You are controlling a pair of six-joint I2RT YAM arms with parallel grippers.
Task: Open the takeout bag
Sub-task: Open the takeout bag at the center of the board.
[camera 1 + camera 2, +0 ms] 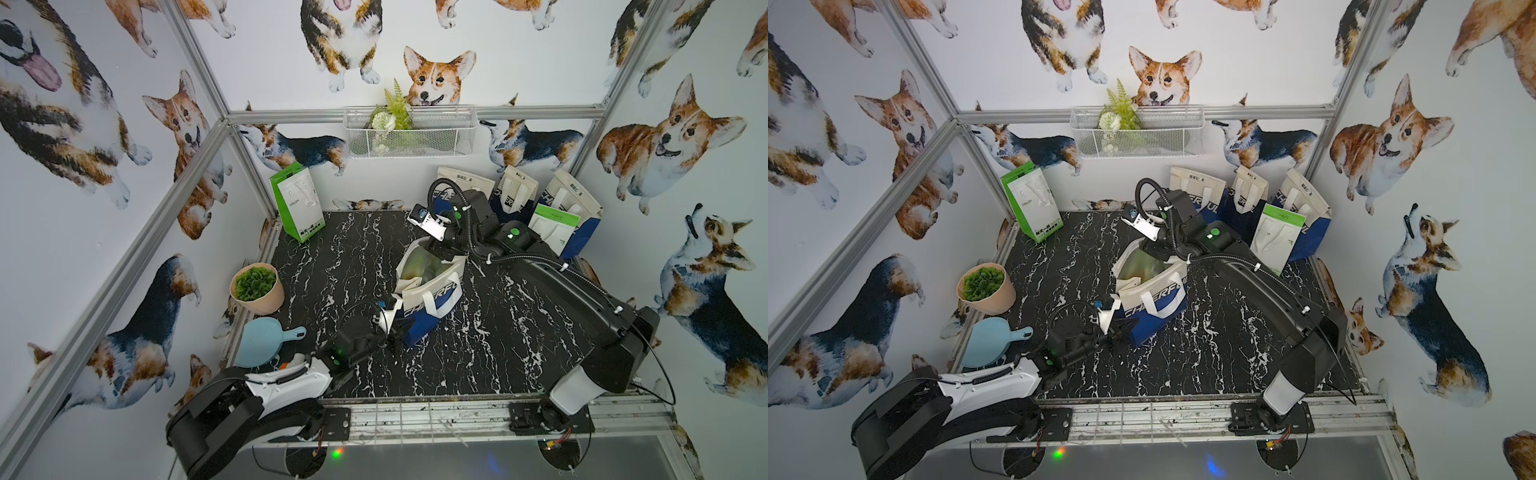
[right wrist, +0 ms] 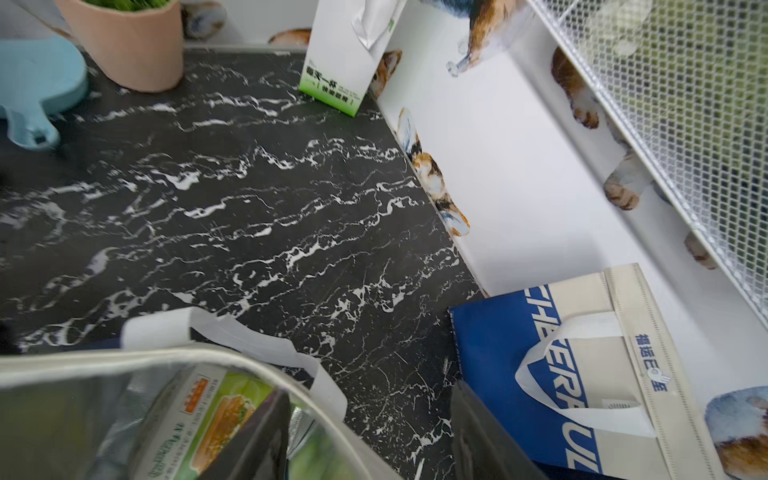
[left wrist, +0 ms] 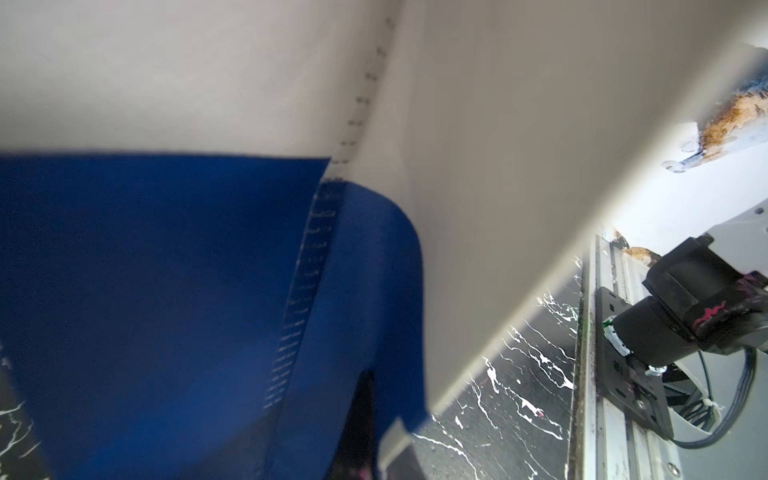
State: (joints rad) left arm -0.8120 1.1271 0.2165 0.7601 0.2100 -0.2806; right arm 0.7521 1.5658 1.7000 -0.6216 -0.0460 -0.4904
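Takeout bag (image 1: 432, 291) stands mid-tabletop (image 1: 478, 353), mouth gaping, a food box (image 2: 199, 415) showing inside. Right gripper (image 2: 370, 415) straddles the bag's far rim, jaws parted, gripping nothing. Left gripper (image 1: 397, 330), clamped on the bag's blue lower corner, likely anchors it against tipping. Beneath the bag is black marble; behind it, spare bags (image 1: 515, 195) and corgi-print walls (image 1: 685, 137).

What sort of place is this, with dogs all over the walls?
Likely a robot test booth: an aluminium frame carries corgi-print walls, two robot arms sit on a rail, takeout bag between them.
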